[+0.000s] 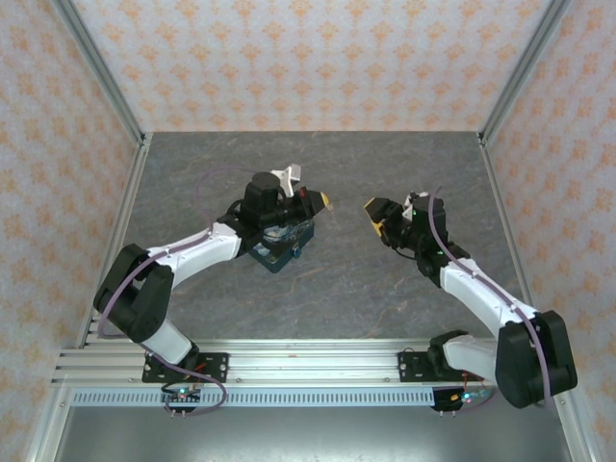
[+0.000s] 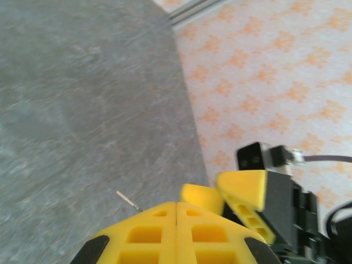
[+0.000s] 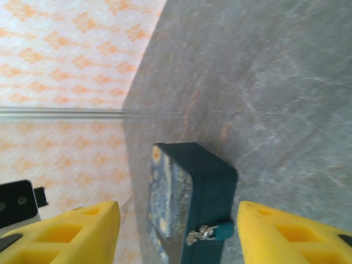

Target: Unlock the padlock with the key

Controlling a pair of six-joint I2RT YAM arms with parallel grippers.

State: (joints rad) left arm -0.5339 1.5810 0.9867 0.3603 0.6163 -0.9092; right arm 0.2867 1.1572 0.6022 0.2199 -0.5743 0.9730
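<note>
**Left claw shut beside the box, right claw open and facing it**

A teal box lies on the grey tabletop (image 1: 385, 298), a little left of the middle and about halfway between the near and far edges. The left arm reaches over it, so its wrist covers part of the box in the top view.

The left claw (image 1: 324, 200) points toward the right edge. Its tip is just past the box's far right corner and is not touching the box. In the left wrist view the two yellow fingers (image 2: 148, 231) are pressed flat together, with only a seam between them. A thin metal pin (image 2: 129, 201) pokes out just beside the tip. I cannot tell what it belongs to, or whether the fingers are pinching it.

The right claw (image 1: 377, 218) is near the tabletop's middle, to the right of the box. It is turned back toward the left claw, with a clear gap between their tips. Its fingers are partly open with nothing in them. In the right wrist view the box appears framed between them but farther off, apart from both. The box's painted face and one teal side are visible. The small teal padlock hangs on that teal side.
</note>
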